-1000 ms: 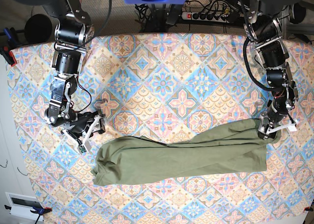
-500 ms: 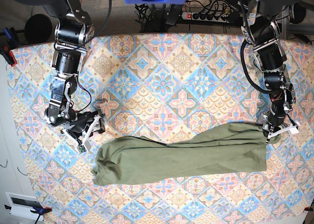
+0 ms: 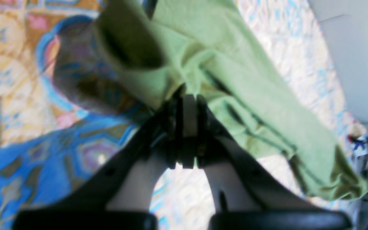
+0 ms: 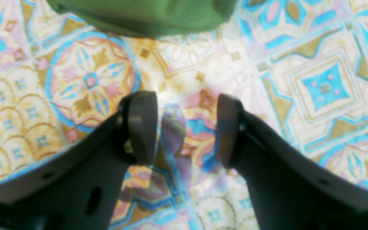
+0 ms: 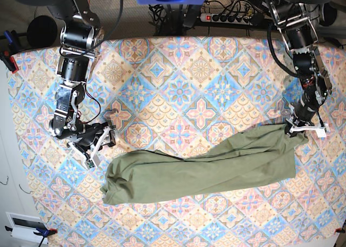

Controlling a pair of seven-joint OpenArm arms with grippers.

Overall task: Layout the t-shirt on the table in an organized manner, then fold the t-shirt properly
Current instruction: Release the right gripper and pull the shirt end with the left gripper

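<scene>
The left gripper [image 5: 297, 129] has clamped onto the t-shirt [image 5: 200, 170] and drawn its corner upward across the surface [image 5: 178, 85]. The left wrist view is blurred. The right gripper [image 4: 185, 127] stands partly open, holding nothing, just beside the shirt's other end. No writing is readable.

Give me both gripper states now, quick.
Left gripper: shut on the t-shirt, pinching its edge.
Right gripper: open, holding nothing, over the table beside the shirt.
</scene>
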